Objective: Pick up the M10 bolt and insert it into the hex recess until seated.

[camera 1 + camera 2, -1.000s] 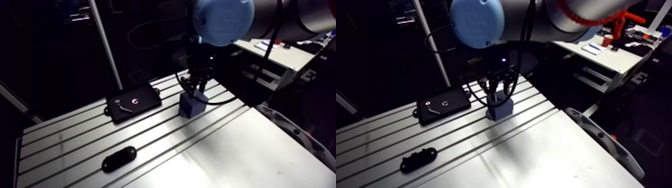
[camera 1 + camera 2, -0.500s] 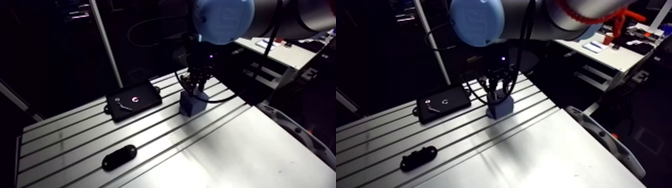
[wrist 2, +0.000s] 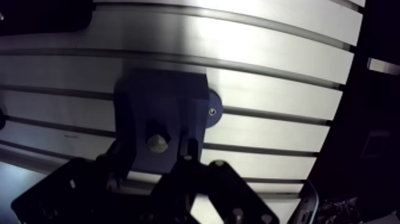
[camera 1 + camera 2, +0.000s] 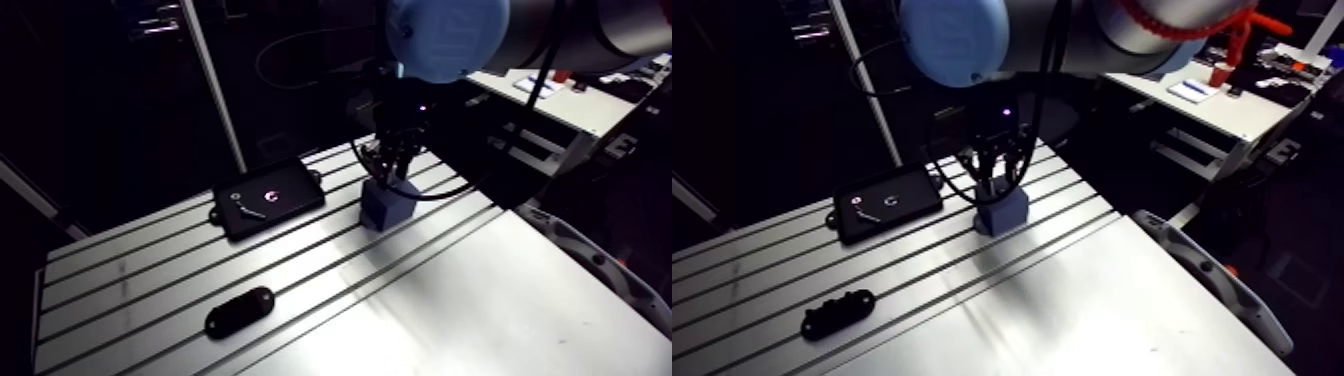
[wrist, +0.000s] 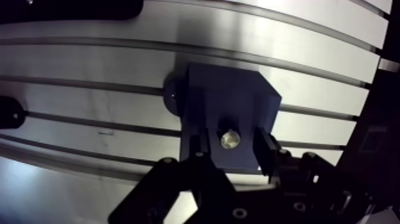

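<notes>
Two fingers point(image 5: 262, 148) of the tool point(image 5: 230, 143) are seen in the wrist view standing apart, one on each side of the M10 bolt point(image 5: 230, 138), with a gap left on both sides, so nothing is clamped. The bolt is set upright in the top face of the blue block point(image 5: 226, 95), and its bright end is turned toward the camera. The hex recess itself is hidden beneath the bolt, and it cannot be told whether the bolt is fully seated. The block is fixed on the slotted aluminium surface point(image 5: 89, 59), which is judged to keep the recess steady while the bolt is pushed straight down. The tool is held squarely over the block, presumably so that the bolt is left undisturbed as it is released.

Well apart from the block, a black tray point(image 4: 268, 197) holding a few small parts and a black oblong piece point(image 4: 238, 312) lie on the same surface; neither is touched.

Compared with the earlier arm views, the tool is found a little higher over the block, and more of the block's top is exposed beneath it. The whole picture has shifted slightly. The block, the tray and the oblong piece are judged not to have moved. The insertion is taken to be done or nearly done.
</notes>
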### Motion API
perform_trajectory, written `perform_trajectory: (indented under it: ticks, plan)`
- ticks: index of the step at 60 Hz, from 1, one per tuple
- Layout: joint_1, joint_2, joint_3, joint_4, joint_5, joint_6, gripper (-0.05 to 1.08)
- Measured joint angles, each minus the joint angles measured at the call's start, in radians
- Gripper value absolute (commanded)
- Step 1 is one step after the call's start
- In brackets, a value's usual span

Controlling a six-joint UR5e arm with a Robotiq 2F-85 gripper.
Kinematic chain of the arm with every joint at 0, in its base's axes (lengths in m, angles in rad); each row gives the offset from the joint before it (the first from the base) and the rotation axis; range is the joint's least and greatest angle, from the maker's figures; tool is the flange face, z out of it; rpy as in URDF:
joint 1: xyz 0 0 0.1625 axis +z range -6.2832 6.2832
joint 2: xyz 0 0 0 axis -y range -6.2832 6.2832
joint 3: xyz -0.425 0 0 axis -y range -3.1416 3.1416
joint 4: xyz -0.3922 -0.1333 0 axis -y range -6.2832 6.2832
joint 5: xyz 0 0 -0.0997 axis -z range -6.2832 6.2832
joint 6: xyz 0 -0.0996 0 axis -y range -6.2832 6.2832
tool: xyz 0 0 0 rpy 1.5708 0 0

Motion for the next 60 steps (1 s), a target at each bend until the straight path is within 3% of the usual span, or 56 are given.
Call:
perform_trajectory:
  ticks: [60]
  plan:
    - [0.003,0.0,-0.001,0.001,-0.006,-0.001,0.57]
